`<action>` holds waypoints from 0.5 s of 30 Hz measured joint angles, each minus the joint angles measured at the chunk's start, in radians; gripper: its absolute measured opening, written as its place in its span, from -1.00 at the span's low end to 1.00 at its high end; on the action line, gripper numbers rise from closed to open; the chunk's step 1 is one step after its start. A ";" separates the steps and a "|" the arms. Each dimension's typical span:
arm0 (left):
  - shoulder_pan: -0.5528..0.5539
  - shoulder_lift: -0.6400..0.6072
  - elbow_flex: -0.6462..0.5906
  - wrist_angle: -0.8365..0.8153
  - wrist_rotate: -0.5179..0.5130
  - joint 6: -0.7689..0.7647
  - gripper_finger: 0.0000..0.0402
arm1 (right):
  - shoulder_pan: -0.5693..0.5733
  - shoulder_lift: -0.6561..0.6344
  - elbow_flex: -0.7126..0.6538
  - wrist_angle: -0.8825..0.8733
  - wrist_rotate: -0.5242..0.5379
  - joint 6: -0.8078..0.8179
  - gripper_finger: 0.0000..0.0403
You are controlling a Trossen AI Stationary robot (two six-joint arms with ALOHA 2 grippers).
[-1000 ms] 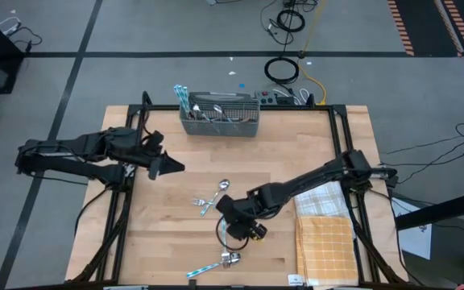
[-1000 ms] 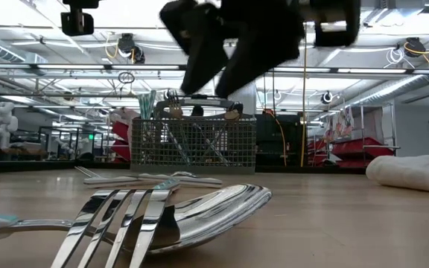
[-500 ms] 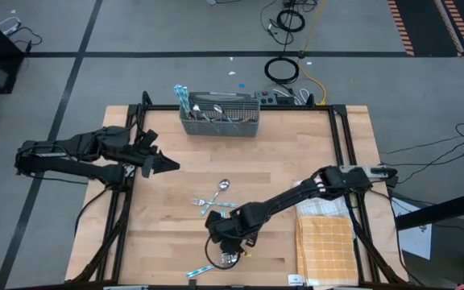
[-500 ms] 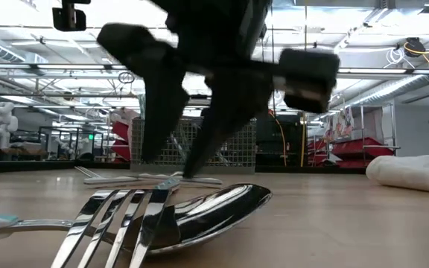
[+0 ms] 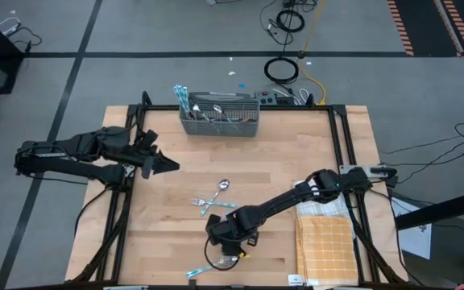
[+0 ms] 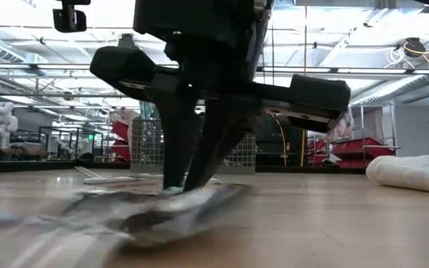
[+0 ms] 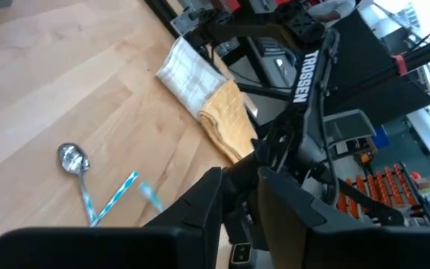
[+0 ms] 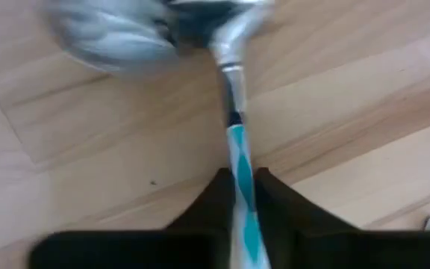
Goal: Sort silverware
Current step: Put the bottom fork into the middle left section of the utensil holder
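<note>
Right hand (image 5: 229,251) is down at the near edge of the wooden surface (image 5: 296,161), fingers pinched together on the light blue handle (image 8: 239,168) of a fork (image 8: 125,33); the right wrist view shows the handle running between the two fingertips, head lying flat on the wood. In the low view the fork and a neighbouring spoon (image 6: 88,216) are smeared with motion, so the pair appears to be shifting under the grip.

Left hand (image 5: 170,165) hangs over the far left of the surface, near the grey mesh basket (image 5: 220,125), which already holds several pieces; its fingers look nearly closed and hold nothing. A loose cluster of silverware (image 5: 214,198) lies mid-surface, well apart from the basket. A yellow checked cloth (image 5: 325,242) sits to the right.

Judgement: lift straight up so the fork clears the spoon beside it without dragging it off the edge; keep the grip centred on the handle to stop the tined end swinging.

Against the earlier pictures: the right arm has dropped onto the fork, whose sharp outline in the low view is now blurred. Left arm barely changed.
</note>
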 joint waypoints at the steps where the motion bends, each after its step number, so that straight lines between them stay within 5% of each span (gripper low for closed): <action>1: 0.000 0.000 0.000 -0.010 0.000 0.000 -0.55 | 0.000 0.005 0.000 -0.006 0.001 0.020 -0.91; 15: 0.000 0.000 0.000 -0.091 -0.055 0.037 -0.55 | -0.018 -0.072 -0.013 -0.018 0.018 0.506 -0.99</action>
